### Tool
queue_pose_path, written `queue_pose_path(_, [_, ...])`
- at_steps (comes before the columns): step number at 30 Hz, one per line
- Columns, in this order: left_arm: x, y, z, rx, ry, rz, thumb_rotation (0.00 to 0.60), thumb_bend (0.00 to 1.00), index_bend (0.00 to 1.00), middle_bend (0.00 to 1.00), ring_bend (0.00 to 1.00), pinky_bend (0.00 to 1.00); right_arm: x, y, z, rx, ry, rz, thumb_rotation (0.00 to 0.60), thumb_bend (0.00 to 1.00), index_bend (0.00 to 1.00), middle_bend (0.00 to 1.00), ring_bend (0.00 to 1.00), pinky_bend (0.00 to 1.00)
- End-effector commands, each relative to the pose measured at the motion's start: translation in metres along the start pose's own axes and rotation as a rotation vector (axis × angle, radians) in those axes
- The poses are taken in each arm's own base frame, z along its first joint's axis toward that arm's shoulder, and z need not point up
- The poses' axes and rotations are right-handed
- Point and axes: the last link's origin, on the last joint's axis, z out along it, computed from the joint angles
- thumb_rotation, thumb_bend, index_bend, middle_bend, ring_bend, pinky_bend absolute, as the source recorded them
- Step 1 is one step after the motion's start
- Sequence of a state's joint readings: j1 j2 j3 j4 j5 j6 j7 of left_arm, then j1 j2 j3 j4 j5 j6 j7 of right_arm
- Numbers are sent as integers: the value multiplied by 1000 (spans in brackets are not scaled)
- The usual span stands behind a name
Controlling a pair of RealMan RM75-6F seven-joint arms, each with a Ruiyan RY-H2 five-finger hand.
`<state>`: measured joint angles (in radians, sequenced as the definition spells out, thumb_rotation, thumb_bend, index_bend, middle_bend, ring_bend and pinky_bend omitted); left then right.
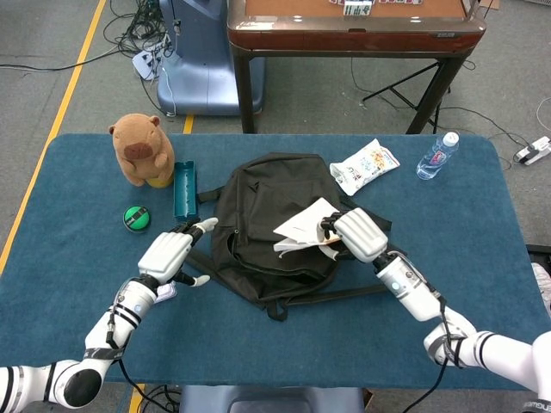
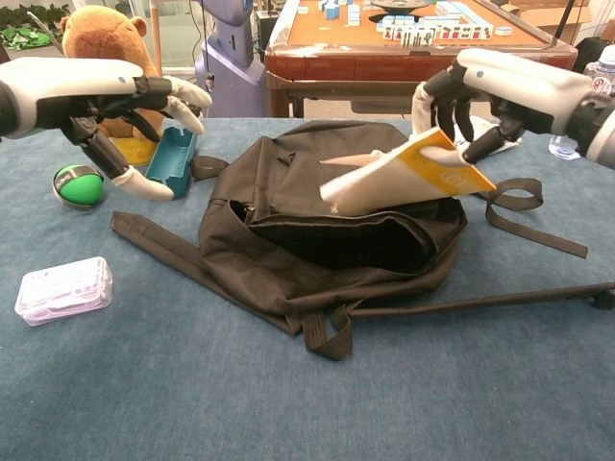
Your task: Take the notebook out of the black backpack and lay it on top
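- Now, far to the backpack's left sits the brown plush toy, with the green ball below it and the teal case between toy and backpack — all off the working line, none of it in the way.
- Left hand hovers just off the backpack's left edge, fingers spread and holding nothing; in the chest view it hangs above the table, apart from the fabric. My read: it stands clear so the bag's top is free for the laydown.
- A small white packet lies on the table under that hand, left of the backpack, harmless.
- Centre stage: the black backpack lies flat, its mouth gaping toward the robot, straps trailing along the table.
- The notebook is out of the bag, tilted, its lower edge touching or just over the backpack's top panel — hard to tell which.
- Right hand grips the notebook by its right end, fingers clamped over the cover, presumably to steer it flat.
- The open mouth below is the hazard, I'd say: release too near and the notebook could slide back in.
- Right of the backpack: a snack bag and a water bottle, well apart.
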<state>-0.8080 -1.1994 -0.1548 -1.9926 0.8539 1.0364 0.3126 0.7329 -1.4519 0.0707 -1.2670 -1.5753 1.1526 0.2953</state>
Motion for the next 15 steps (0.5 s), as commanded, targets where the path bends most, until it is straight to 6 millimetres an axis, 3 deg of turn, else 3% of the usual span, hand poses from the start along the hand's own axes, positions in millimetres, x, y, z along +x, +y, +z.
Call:
queue_pose_path(1, [1,-6,-2,7,4,1,600,164,73,167,64,149,2,5,-17,-15,-116,-5,600,275,394,320,275,389])
queue_pose_path(3, [2,-9,-3,10,7,-2,600,164,73,167,64,150,7,6,-25,-20,-149,-25,600,222,208,199,172,284])
queue_pose_path(6, [2,-14,-6,15,14,-2,600,164,73,167,65,150,15,5,-36,-22,-153,-26,600,184,71,117,103,224])
queue_pose_path(9, [2,-22,-11,24,33,12,600,164,73,167,65,150,26,3,-49,-17,-130,-18,600,171,21,92,85,209])
queue_pose_path(15, [5,-37,-23,46,65,15,600,164,76,167,65,150,52,7,-77,-39,-73,-41,600,171,11,89,83,208])
